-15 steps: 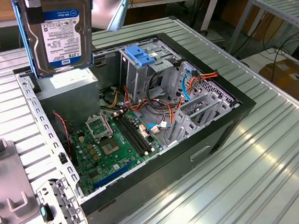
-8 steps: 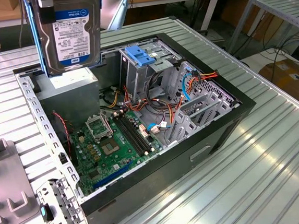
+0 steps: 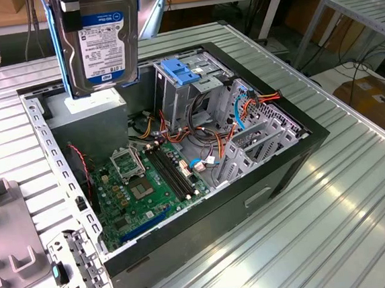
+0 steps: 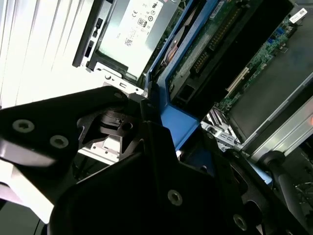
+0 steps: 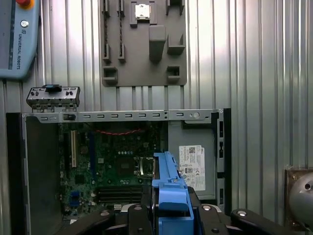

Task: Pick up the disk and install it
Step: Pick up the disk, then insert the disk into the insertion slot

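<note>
The disk (image 3: 99, 44) hangs upright above the open computer case (image 3: 276, 170), over its back corner on the exterior view's left. Its white label with a blue band faces the camera, and blue rails run down its sides. My gripper (image 3: 75, 18) is shut on the disk, one black finger lying across the label's upper part. In the first wrist view the disk (image 5: 168, 188) shows edge-on as a blue rail between my black fingers (image 5: 142, 215), above the motherboard (image 5: 112, 161). The second wrist view has the disk's blue rail (image 4: 182, 120) against my gripper (image 4: 146, 115).
A metal drive cage with a blue latch (image 3: 183, 71) stands in the case's far part, with coloured cables (image 3: 198, 133) beside it. The grey power-supply box (image 3: 89, 116) lies under the disk. A grey fixture plate (image 3: 5, 241) and a small bracket (image 3: 75, 269) lie on the ribbed table.
</note>
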`<state>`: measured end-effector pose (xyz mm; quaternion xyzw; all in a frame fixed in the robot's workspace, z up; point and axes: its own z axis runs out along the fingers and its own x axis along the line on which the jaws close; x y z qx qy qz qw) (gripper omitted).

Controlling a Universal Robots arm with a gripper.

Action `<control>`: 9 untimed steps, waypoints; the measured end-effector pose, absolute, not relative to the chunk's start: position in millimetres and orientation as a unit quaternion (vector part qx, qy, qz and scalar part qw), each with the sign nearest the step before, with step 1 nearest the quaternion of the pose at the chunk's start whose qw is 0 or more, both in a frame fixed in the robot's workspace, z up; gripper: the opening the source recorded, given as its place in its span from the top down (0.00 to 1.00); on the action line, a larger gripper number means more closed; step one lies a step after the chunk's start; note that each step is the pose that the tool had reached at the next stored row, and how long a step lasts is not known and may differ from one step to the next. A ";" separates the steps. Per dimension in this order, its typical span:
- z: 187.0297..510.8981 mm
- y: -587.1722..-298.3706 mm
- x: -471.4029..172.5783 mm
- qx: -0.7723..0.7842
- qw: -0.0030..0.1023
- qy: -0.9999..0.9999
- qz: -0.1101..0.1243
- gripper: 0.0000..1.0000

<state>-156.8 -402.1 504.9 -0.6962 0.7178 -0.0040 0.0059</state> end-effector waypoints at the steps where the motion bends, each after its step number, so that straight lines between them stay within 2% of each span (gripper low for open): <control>1: 504.5 -402.3 -155.0 -0.696 0.006 0.718 -0.004 0.63; 9: 503.4 -402.8 -150.5 -0.696 0.006 0.718 -0.004 0.63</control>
